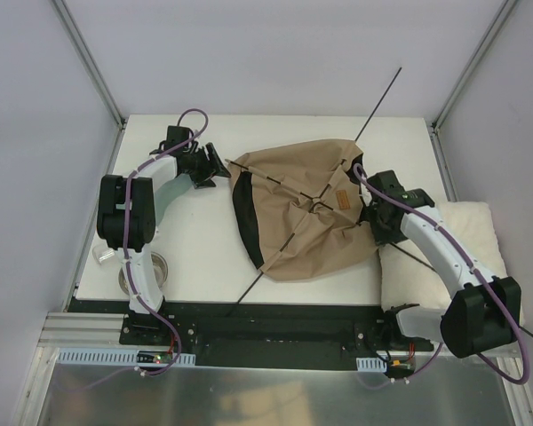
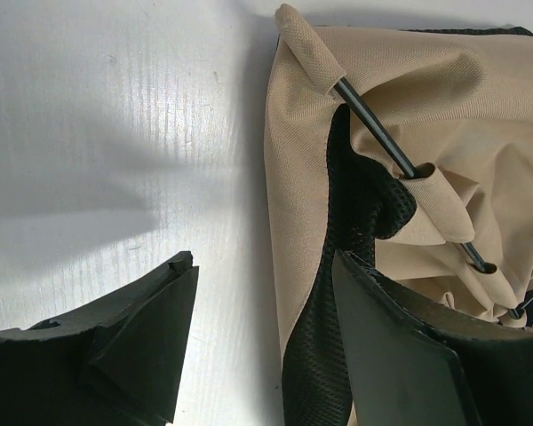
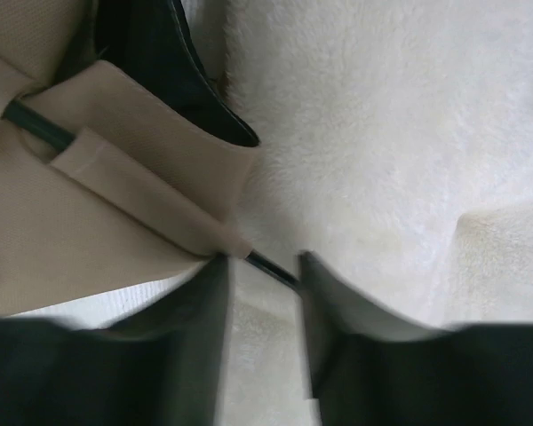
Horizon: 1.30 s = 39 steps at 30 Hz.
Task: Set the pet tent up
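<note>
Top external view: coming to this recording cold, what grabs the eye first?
A large tan fabric pet tent lies slumped on the white table, thin black poles crossing it and one jutting toward the far right. The right gripper sits at its right corner, by a fluffy cream-white cushion; the left gripper hangs open by the tent's left edge.
</note>
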Each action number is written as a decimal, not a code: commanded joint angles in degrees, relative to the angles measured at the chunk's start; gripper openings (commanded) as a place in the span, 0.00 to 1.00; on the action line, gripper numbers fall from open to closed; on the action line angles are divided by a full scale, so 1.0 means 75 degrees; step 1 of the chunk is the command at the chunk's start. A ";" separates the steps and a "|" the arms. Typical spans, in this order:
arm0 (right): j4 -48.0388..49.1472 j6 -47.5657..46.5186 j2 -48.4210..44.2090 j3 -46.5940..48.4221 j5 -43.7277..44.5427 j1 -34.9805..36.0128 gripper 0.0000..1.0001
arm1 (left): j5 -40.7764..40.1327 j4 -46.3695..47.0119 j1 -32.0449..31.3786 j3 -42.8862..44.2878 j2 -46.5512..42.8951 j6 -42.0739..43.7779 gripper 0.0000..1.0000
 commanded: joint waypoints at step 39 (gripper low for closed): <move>0.0749 -0.0412 -0.0853 -0.0805 0.1268 0.0248 0.45 | 0.0174 -0.0117 0.0139 0.0245 -0.0018 0.0062 0.64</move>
